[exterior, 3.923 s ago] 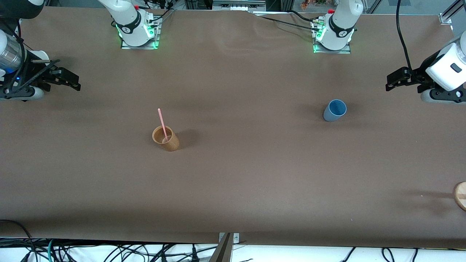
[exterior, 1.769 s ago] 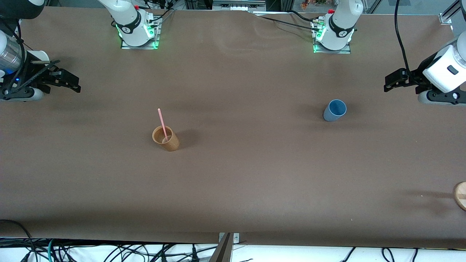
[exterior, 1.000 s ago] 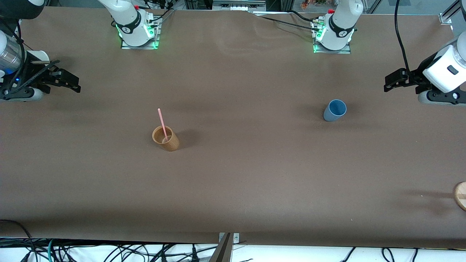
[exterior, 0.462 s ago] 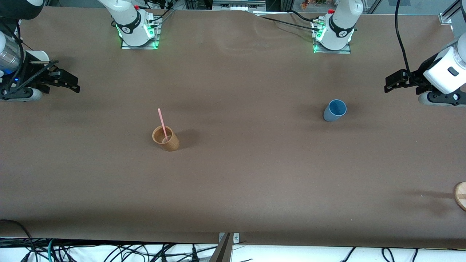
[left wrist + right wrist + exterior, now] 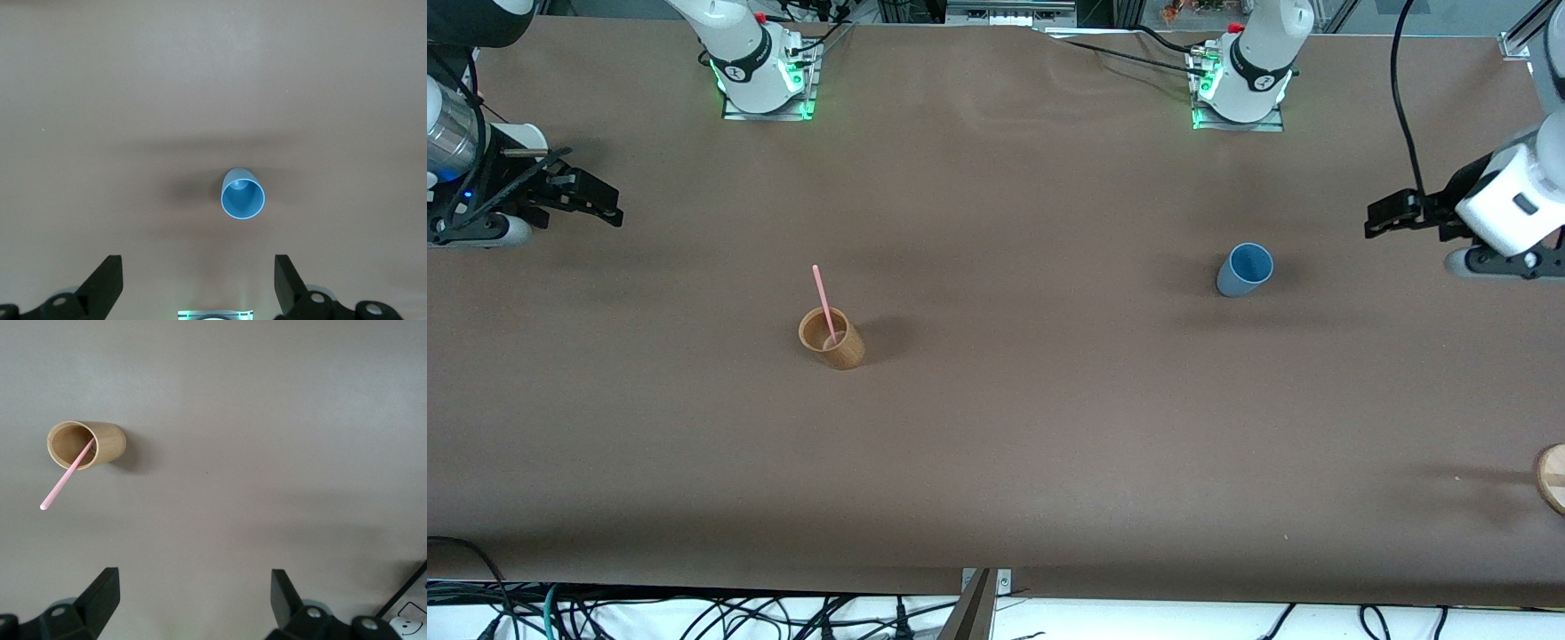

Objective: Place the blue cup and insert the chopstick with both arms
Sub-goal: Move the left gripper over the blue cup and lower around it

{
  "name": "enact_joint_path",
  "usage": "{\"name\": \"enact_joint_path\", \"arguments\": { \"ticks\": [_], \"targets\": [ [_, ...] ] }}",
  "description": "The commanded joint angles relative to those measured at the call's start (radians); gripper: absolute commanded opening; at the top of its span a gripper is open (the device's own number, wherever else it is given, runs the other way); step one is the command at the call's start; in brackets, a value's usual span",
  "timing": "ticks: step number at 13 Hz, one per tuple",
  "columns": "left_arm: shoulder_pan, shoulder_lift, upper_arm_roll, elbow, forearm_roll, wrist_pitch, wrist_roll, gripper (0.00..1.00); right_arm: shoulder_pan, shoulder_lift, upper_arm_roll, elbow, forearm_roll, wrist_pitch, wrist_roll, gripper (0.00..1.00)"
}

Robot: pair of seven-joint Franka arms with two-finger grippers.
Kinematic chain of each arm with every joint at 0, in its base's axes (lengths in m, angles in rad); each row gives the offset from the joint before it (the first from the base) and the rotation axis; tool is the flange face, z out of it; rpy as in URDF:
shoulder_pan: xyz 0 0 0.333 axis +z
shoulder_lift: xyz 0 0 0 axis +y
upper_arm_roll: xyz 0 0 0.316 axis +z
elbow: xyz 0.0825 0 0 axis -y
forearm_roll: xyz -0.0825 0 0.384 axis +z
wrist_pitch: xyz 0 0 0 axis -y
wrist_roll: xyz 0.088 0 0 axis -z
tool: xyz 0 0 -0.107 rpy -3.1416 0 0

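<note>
Two cups stand upright and well apart on the brown table [image 5: 996,462]: the blue cup [image 5: 1244,270] toward the left arm's end, empty, and a tan cup [image 5: 832,338] toward the right arm's end with the pink chopstick [image 5: 823,302] leaning in it. Up at the table's edge, the left gripper [image 5: 1380,217] hangs in the air with fingers spread wide, the blue cup in its wrist view. At the other end, the right gripper [image 5: 609,203] hangs just as wide apart, holding nothing.

The blue cup [image 5: 1244,270] stands upright alone on the brown tabletop [image 5: 1049,427], bare surface all round it. The tan cup [image 5: 832,339] holding the leaning pink chopstick [image 5: 823,302] stands well apart, toward the right arm's end.
</note>
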Motion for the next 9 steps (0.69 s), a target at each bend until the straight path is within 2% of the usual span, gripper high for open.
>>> {"name": "enact_joint_path", "arguments": {
  "ticks": [1,3,6,9],
  "targets": [
    [0.002,0.054,-0.004,-0.01,0.0,0.01,-0.008,1.0,-0.01,0.008,0.005,0.021,0.018,-0.013,-0.018,1.0],
    [-0.01,0.017,-0.005,-0.152,0.0,0.142,-0.008,1.0,-0.01,0.008,0.005,0.021,0.018,-0.015,-0.018,1.0],
    [-0.012,-0.058,-0.005,-0.416,0.001,0.399,-0.004,1.0,-0.01,0.008,0.005,0.021,0.018,-0.015,-0.018,1.0],
    [-0.012,-0.061,-0.005,-0.546,0.001,0.545,-0.004,1.0,-0.01,0.008,0.002,0.018,0.019,-0.015,-0.018,1.0]
  ]
}}
